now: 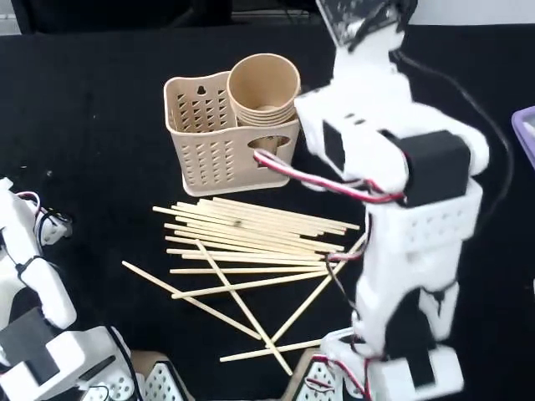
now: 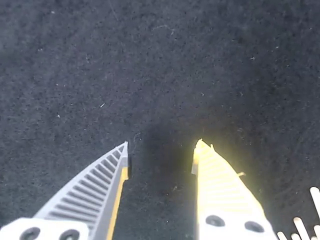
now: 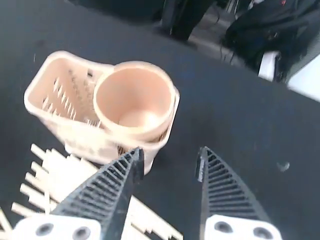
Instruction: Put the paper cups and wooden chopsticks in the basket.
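Note:
A beige slotted basket stands on the black cloth, with a stack of paper cups upright in one end of it. Several wooden chopsticks lie loose in a heap just in front of the basket. My right gripper hangs open and empty in the air, above the cloth beside the basket and cups, with the chopsticks below. My left gripper is open and empty, low over bare cloth, with a few chopstick ends at the view's corner.
The white right arm rises tall beside the chopstick heap, just past its right end. The left arm sits folded at the near left corner. A purple container edge shows at the far right.

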`<state>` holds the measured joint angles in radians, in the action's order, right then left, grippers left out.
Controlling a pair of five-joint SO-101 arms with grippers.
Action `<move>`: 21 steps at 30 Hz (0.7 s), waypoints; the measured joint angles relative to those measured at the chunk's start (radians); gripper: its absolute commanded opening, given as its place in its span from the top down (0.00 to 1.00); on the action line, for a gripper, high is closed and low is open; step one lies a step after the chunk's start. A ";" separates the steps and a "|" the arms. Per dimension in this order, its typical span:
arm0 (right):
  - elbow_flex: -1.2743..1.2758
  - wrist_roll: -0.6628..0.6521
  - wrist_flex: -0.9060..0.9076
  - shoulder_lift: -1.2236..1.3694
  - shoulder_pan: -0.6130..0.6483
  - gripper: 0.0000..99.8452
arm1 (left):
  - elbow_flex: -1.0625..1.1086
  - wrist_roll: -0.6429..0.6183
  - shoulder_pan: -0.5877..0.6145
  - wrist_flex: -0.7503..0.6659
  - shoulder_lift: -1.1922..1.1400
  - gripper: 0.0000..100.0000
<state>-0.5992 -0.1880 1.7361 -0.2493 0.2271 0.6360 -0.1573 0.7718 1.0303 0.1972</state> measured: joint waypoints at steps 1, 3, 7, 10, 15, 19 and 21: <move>0.068 -0.026 0.000 -0.046 0.000 0.82 | 0.000 0.000 0.000 0.000 0.000 0.79; 0.219 -0.095 0.000 -0.132 0.000 0.82 | 0.000 0.000 0.000 0.000 0.000 0.79; 0.591 -0.278 -0.009 -0.282 0.055 0.82 | 0.000 0.000 0.000 0.000 0.000 0.79; 0.905 -0.400 -0.069 -0.364 0.155 0.82 | 0.000 0.000 0.000 0.000 0.000 0.79; 1.382 -0.499 -0.265 -0.470 0.334 0.82 | 0.000 0.000 0.000 0.000 0.000 0.79; 1.599 -0.500 -0.331 -0.543 0.466 0.82 | 0.000 0.000 0.000 0.000 0.000 0.79; 1.649 -0.483 -0.331 -0.575 0.543 0.82 | 0.000 0.000 0.000 0.000 0.000 0.79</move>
<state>1.0503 -0.6713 1.4047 -0.8247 0.7702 0.6360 -0.1573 0.7718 1.0303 0.1972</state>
